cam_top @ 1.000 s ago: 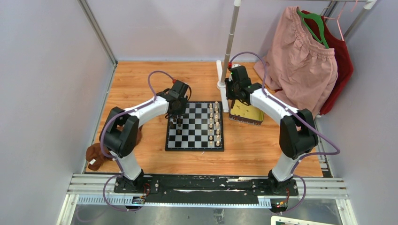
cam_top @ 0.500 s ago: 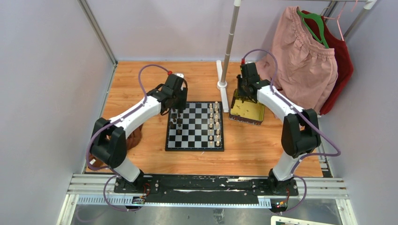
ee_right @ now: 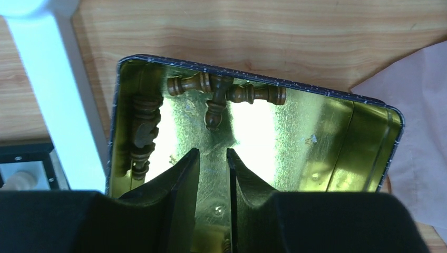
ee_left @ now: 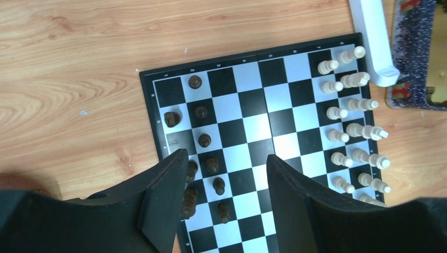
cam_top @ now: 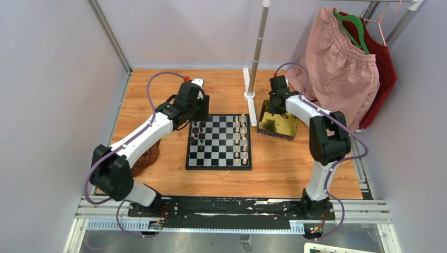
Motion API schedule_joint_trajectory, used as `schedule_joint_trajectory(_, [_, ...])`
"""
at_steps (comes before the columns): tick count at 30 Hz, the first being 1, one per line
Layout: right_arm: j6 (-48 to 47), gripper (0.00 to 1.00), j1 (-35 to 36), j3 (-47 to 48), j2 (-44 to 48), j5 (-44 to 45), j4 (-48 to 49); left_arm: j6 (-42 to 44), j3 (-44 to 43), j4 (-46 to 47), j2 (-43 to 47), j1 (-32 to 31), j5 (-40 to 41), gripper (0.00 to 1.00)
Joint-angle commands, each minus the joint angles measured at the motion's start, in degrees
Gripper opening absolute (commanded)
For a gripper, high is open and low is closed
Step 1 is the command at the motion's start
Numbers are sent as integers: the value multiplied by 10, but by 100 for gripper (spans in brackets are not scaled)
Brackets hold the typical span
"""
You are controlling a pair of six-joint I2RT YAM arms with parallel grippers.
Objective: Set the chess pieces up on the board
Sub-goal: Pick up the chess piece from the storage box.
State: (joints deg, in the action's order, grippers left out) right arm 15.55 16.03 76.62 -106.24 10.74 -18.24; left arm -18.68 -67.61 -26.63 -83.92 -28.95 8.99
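Note:
The board (cam_top: 219, 143) lies mid-table. Cream-white pieces (cam_top: 240, 136) fill its two right columns. Several dark pieces (cam_top: 198, 135) stand in its left columns. In the left wrist view the board (ee_left: 253, 100) shows dark pieces (ee_left: 204, 139) on the left and white pieces (ee_left: 342, 113) on the right. My left gripper (cam_top: 196, 121) hovers open and empty above the dark pieces (ee_left: 226, 158). My right gripper (cam_top: 274, 109) hangs over the gold tray (cam_top: 285, 129), its jaws a narrow gap apart and empty (ee_right: 213, 154). Several dark pieces (ee_right: 226, 93) lie flat in the tray (ee_right: 316, 94).
A white pole stands on its base (cam_top: 249, 95) between board and tray, also in the wrist views (ee_left: 374, 42) (ee_right: 47, 79). Pink and red garments (cam_top: 337, 68) hang at the back right, and pink cloth (ee_right: 416, 132) touches the tray's corner. A brown plush toy (cam_top: 145, 156) lies left.
My left gripper has risen but is still over the board's left columns. My right gripper has moved right from beside the pole to over the tray.

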Motion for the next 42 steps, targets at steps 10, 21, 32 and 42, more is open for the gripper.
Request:
schedule_joint_trajectory(10, [24,30,-24,55,-64,16,-12,14,41,48,31,4,-58,62])
schedule_joint_trajectory(21, [30,30,-26,72,-89,8,-8,21,47,54,27,4,-63,62])
schedule_joint_trajectory(32, [28,28,-27,76,-104,5,-7,22,59,57,25,4,-63,62])
schedule_joint_trajectory(42, [22,0,-29,63,-90,-5,-8,18,61,59,28,4,-61,62])
